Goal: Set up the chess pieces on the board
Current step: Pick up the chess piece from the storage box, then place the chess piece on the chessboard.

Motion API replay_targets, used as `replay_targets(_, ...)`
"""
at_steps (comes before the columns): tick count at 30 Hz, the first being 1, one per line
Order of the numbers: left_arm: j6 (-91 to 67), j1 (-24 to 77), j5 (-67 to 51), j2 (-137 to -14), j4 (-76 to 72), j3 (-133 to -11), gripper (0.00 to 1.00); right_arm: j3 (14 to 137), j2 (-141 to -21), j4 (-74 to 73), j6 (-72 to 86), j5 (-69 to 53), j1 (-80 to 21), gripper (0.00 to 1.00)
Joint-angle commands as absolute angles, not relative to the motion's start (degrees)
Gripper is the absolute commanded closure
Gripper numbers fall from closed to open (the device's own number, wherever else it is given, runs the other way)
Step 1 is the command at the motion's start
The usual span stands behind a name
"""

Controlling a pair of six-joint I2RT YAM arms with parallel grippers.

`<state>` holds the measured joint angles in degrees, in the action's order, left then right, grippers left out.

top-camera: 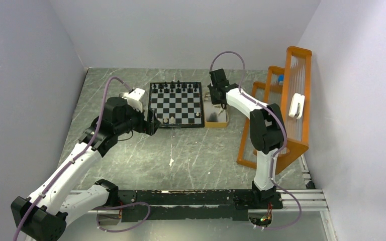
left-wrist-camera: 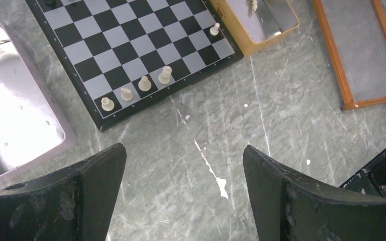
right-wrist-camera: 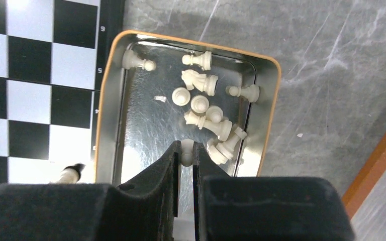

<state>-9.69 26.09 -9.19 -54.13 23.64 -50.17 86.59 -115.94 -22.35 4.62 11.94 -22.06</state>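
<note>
The board lies at the table's middle back, with black pieces along its far row. In the left wrist view the board carries several cream pieces on its near row and one at the corner. My left gripper is open and empty over bare table near the board's front left corner. My right gripper is shut on a small cream piece inside a tin that holds several loose cream pieces.
The tin sits against the board's right edge. A silvery metal tray lies left of the board. An orange-framed rack stands at the right. White flecks mark the stone table.
</note>
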Motion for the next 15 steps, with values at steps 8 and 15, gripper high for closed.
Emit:
replay_targets(8,-9.6,25.7,-7.3,-53.5,24.3,-50.7,0.11,86.8,-108.4,-22.6,6.9,6.6,-25.4,0.89)
replay_targets(15,-9.7,25.7,-5.9,-52.5,24.3,-50.7,0.11,87.0,-107.8,-22.8,7.7,6.5,-31.7,0.89)
